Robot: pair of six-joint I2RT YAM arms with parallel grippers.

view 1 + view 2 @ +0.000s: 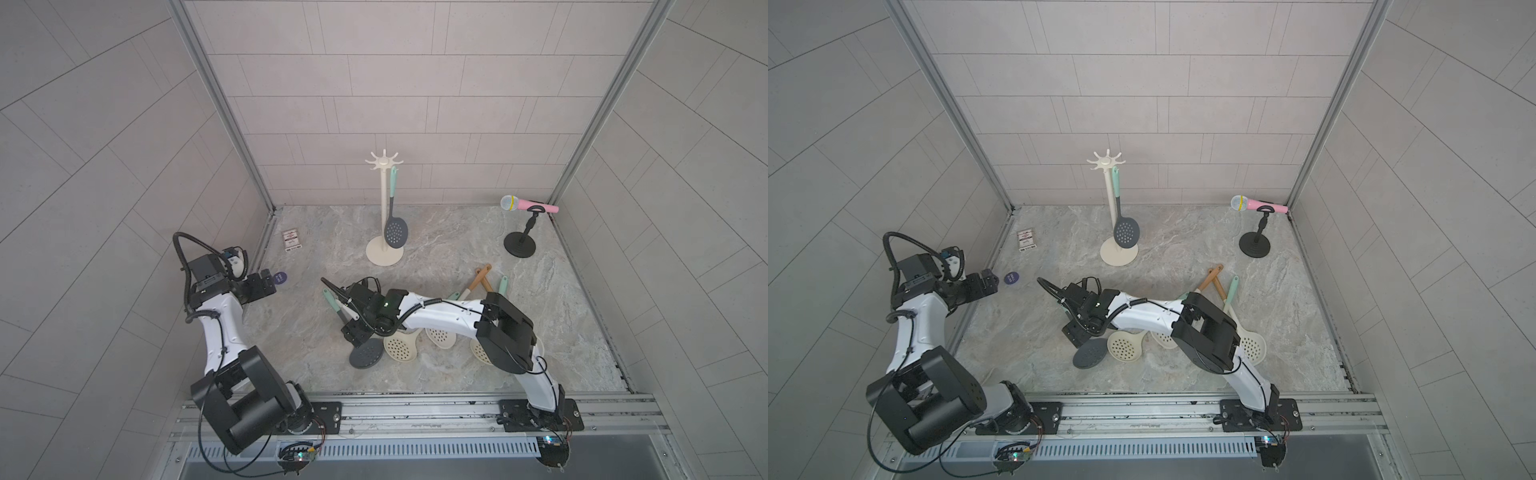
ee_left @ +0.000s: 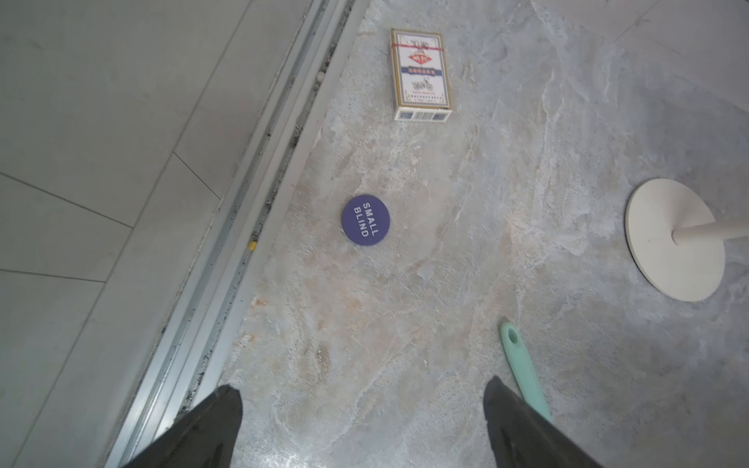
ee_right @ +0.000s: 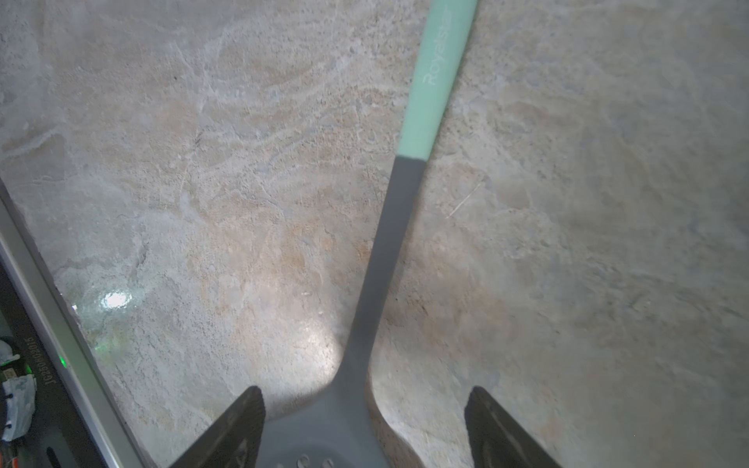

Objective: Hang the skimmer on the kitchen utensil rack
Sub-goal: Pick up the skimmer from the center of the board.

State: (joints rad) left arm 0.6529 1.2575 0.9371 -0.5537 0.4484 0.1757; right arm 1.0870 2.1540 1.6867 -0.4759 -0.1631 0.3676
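Since the right hand (image 3: 364,391) hangs low over the grey skimmer (image 3: 389,227), jaws spread to either side of its neck and not touching it, the grasp looks to turn on that alignment: the head lies near, under the hand, and the long axis runs far and left to the mint grip, along the tabletop (image 1: 299,232). Farther left, the left hand (image 2: 360,385) is spread and empty, so the right is nearer. Far centre stands the rack (image 1: 376,255), another skimmer (image 1: 396,232) hanging from it
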